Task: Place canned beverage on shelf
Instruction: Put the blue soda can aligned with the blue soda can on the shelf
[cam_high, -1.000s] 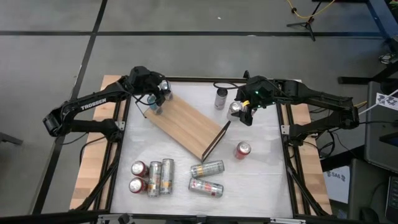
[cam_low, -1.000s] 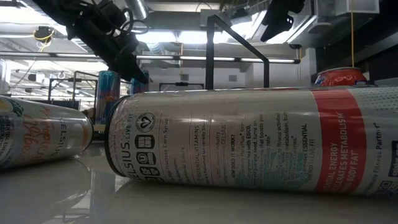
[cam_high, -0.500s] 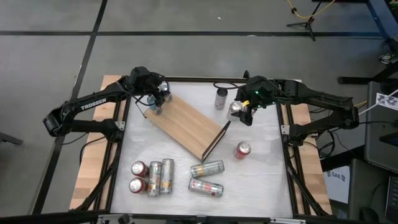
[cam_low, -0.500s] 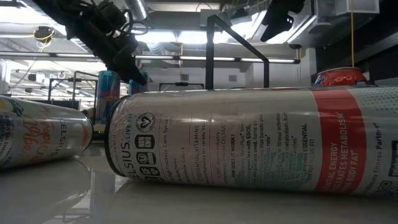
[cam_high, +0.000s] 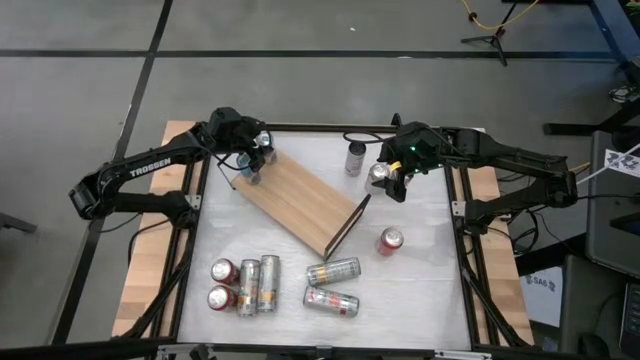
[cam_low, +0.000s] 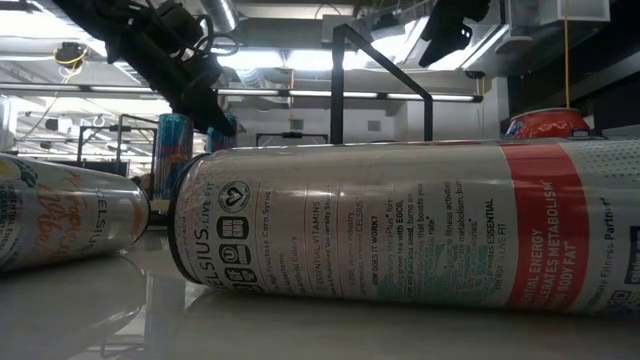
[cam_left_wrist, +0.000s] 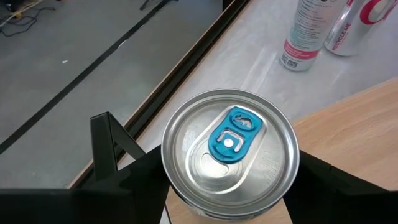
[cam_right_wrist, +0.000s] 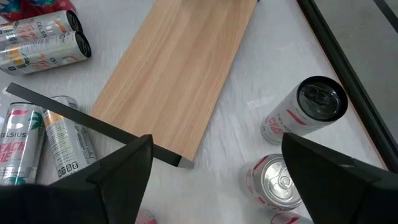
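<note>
On the shelf: two blue cans stand | left gripper fingers flank one, grip unclear | right gripper wide open, empty | other cans remain on table.

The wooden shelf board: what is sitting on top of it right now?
One upright can with a blue tab stands at the far-left corner of the shelf, between the fingers of the left end effector. A second blue can stands beside it; the rest of the board looks bare. The arm covers the can's sides from above.
</note>
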